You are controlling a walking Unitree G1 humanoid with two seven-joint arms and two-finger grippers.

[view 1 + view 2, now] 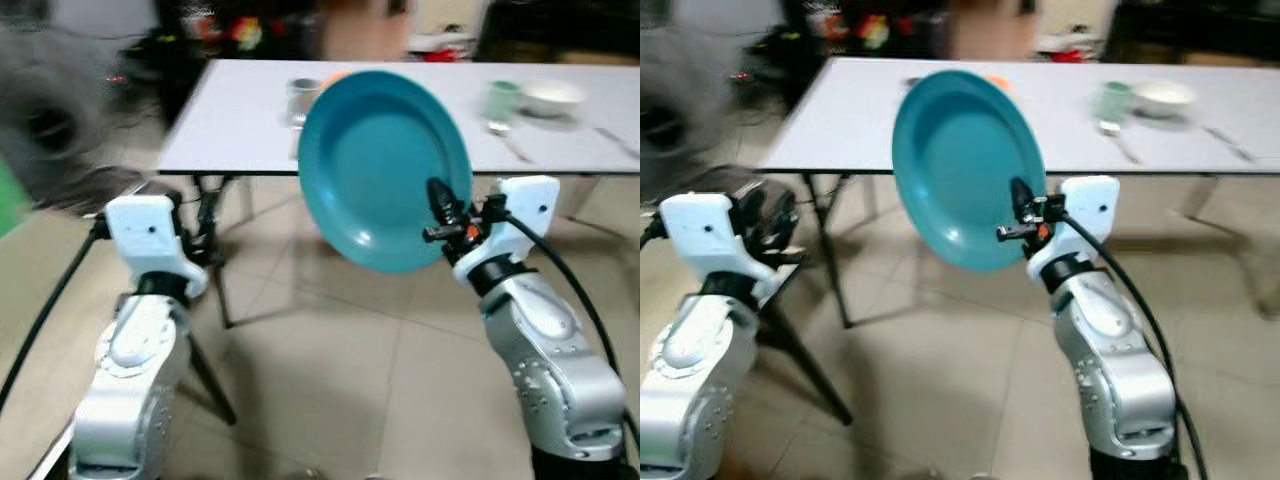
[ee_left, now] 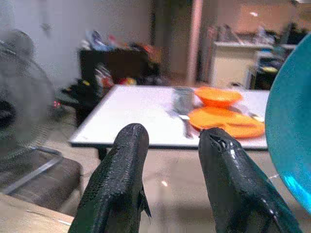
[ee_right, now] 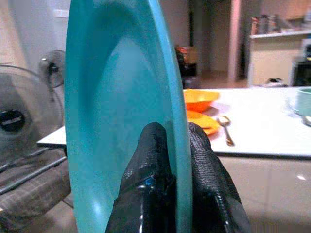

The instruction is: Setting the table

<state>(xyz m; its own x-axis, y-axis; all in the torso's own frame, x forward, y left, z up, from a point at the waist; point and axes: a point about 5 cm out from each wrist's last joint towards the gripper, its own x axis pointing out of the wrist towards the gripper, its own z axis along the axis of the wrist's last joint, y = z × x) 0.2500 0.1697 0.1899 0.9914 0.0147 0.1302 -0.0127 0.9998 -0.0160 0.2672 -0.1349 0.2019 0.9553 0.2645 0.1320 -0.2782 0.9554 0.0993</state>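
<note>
1. Right gripper (image 3: 167,170): fingers clamped on the rim of the teal plate (image 1: 375,165), held on edge in the air, short of the white table (image 1: 230,130).
2. Left gripper (image 2: 167,179): fingers apart, holding nothing.
3. On table: orange plate (image 2: 226,121) and bowl (image 2: 217,96), grey cup (image 2: 183,99), what looks like a spoon (image 3: 225,128).
4. Step in hand: carrying plate to table.
5. Next: close in, level plate, lower onto a bare spot.

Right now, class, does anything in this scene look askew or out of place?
Yes: the round teal plate stands almost on edge, pinched at its rim by the right gripper, not lying flat on the white table. The open left gripper holds nothing.
</note>
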